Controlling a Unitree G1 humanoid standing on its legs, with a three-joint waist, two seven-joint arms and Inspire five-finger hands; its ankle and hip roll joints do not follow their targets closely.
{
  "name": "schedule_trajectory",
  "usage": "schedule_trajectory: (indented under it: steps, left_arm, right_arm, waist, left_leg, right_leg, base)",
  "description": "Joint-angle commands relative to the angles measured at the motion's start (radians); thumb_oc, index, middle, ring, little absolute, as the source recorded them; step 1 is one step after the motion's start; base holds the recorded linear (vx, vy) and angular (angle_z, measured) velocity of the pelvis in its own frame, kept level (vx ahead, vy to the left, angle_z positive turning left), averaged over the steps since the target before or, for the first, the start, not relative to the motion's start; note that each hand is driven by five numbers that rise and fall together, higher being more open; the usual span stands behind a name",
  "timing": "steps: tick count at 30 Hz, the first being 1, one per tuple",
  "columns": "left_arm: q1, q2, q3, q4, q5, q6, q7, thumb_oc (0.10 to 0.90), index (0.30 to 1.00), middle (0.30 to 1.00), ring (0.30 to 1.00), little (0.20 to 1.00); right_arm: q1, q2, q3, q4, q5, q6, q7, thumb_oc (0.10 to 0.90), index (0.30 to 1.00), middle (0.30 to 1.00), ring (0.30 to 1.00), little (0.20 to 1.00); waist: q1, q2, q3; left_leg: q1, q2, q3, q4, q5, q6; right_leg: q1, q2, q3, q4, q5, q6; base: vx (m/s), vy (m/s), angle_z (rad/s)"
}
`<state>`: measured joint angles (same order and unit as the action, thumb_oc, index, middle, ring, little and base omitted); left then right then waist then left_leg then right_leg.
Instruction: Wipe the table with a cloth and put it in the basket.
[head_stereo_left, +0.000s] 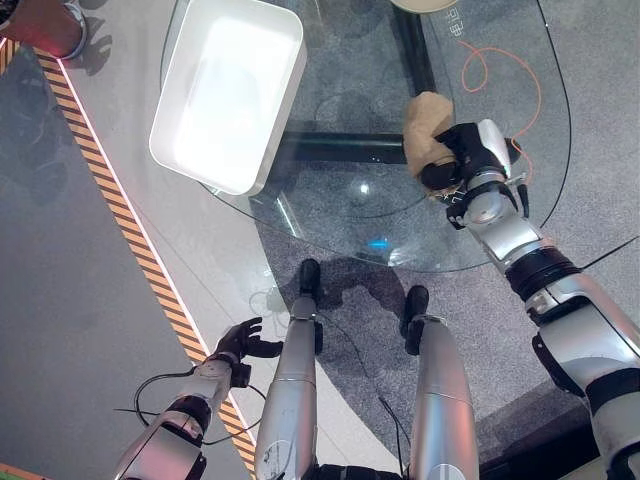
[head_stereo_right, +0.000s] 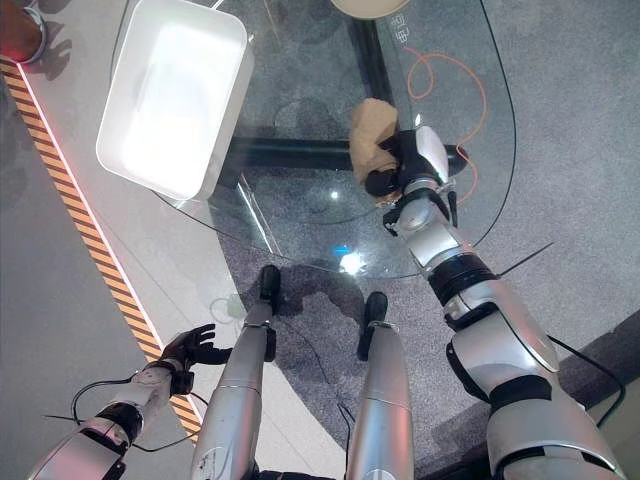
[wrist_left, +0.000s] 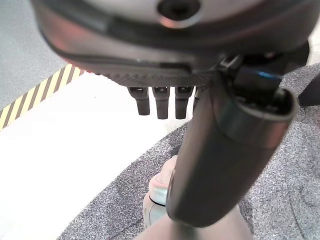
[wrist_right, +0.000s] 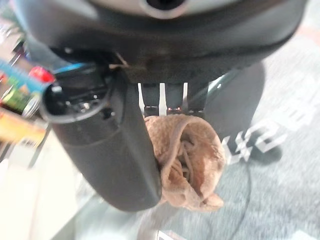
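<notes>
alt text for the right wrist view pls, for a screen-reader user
The robot's right hand grips a bunched tan cloth between thumb and fingers, over the glass table. Grey carpet lies beyond.

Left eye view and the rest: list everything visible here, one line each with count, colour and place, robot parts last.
Cloth: one, tan, bunched on the glass table, in the right hand.
Basket: one, white, on the table's left edge.
Table: one, clear glass, round.
Cord: one, orange, looping beyond the cloth.
Striped tape: yellow-black, on the floor at left.
Person's shoe: one, far left corner.
Right hand: dark, fingers curled on the cloth.
Left hand: dark, open, low beside the table.
</notes>
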<state>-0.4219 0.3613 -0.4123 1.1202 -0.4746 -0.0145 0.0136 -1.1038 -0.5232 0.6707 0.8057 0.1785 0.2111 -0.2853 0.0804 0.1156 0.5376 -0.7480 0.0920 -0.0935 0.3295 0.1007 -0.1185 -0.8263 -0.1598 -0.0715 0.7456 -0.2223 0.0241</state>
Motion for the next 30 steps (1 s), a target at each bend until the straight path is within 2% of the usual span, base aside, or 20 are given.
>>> schedule_trajectory:
  steps: [1,20,30]
  left_arm:
    - [0.023,-0.015,-0.006,0.018,0.016,0.005,0.019,0.800,0.900,0.900,0.900,0.900]
    - [0.013,-0.043,-0.018,0.024,0.016,0.005,0.028,0.800,0.900,0.900,0.900,0.900]
    - [0.005,-0.049,-0.025,0.026,0.009,0.009,0.030,0.800,0.900,0.900,0.900,0.900]
  right_arm:
    - [-0.025,0.062,0.038,-0.126,-0.049,-0.091,0.074,0.100,0.300,0.300,0.300,0.200]
    - [0.001,0.127,0.116,-0.161,-0.122,-0.105,0.211,0.100,0.300,0.300,0.300,0.200]
    - [-0.001,0.141,0.130,-0.153,-0.135,-0.108,0.200,0.100,0.300,0.300,0.300,0.200]
  waist:
    - [0.017,0.014,-0.018]
    - [0.017,0.025,-0.018]
    - [0.019,0.031,-0.018]
  left_leg:
    - [0.007,-0.052,0.079,0.117,-0.090,0.081]
    - [0.010,-0.056,0.085,0.106,-0.077,0.078]
    - [0.007,-0.057,0.085,0.103,-0.071,0.076]
  right_leg:
    - [0.043,-0.028,-0.027,-0.182,0.158,-0.001]
    - [0.039,-0.033,-0.027,-0.185,0.161,-0.004]
    - [0.031,-0.037,-0.026,-0.184,0.167,-0.001]
  base:
    - [0.00,0.000,0.00]
    - [0.00,0.001,0.01]
    - [0.00,0.000,0.00]
